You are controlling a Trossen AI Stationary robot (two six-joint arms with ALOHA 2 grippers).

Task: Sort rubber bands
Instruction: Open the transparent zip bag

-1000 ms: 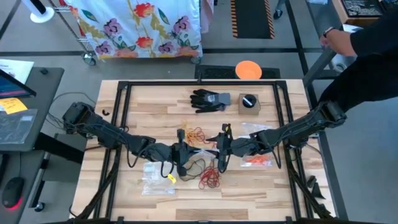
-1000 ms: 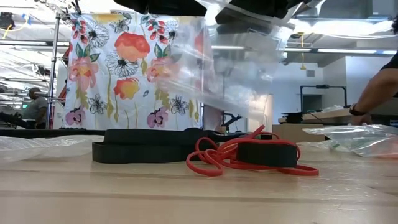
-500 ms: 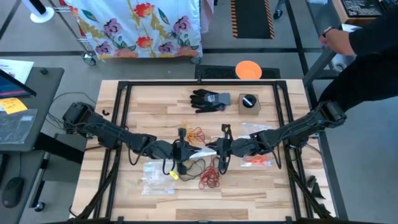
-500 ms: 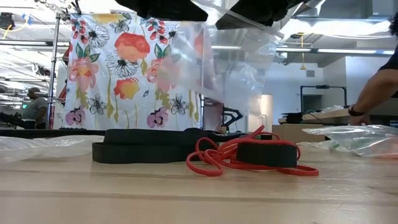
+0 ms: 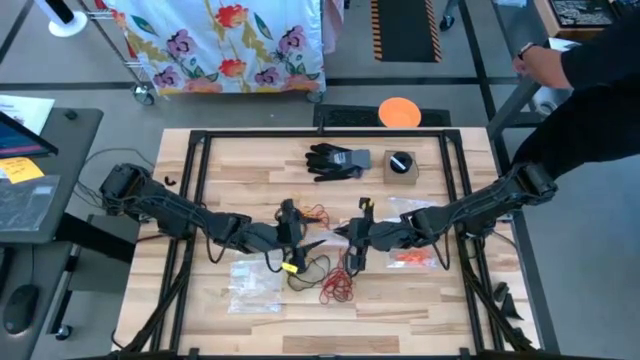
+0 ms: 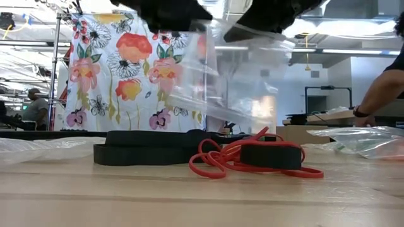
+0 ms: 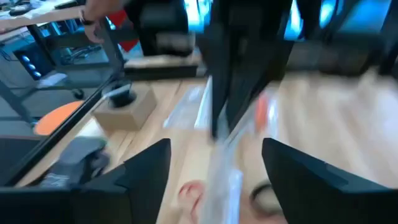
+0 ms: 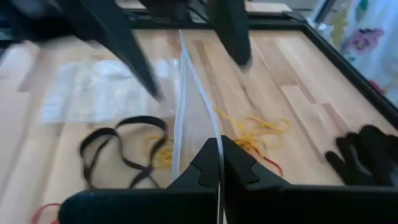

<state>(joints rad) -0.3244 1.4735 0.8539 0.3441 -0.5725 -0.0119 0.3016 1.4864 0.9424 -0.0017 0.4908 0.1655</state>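
Observation:
A clear plastic bag (image 5: pixel 322 243) hangs over the table's middle between my two grippers. My right gripper (image 5: pixel 348 240) is shut on it. My left gripper (image 5: pixel 298 240) stands open, its fingers (image 7: pixel 146 177) wide apart on either side of the bag (image 7: pixel 221 180); I see no touch. Rubber bands lie loose on the wood below: red ones (image 5: pixel 335 288), black ones (image 8: pixel 121 149), yellow ones (image 8: pixel 255 130) and orange ones (image 5: pixel 315 213). In the low view, red bands (image 6: pixel 252 165) and black bands (image 6: pixel 145 154) lie under the hanging bag (image 6: pixel 240 88). My right gripper pinches the bag's edge (image 8: pixel 217 138) between its two fingers (image 8: pixel 205 168). The fingers come from the table's right side, slanting a little downward. The bag is lifted clear of the table and hangs below the fingers, edge-on in my right wrist view.
A black glove (image 5: pixel 338 159), a small box (image 5: pixel 401 165) and an orange disc (image 5: pixel 399 111) are toward the far edge. More clear bags lie flat at the near left (image 5: pixel 250 285) and at the right (image 5: pixel 412 258). A person's arm (image 6: pixel 379 88) shows beyond the table's right side.
My left gripper has opened, let go of the bag and rolled its wrist. The bag has swung and now hangs from my right gripper alone, nearer to upright than before.

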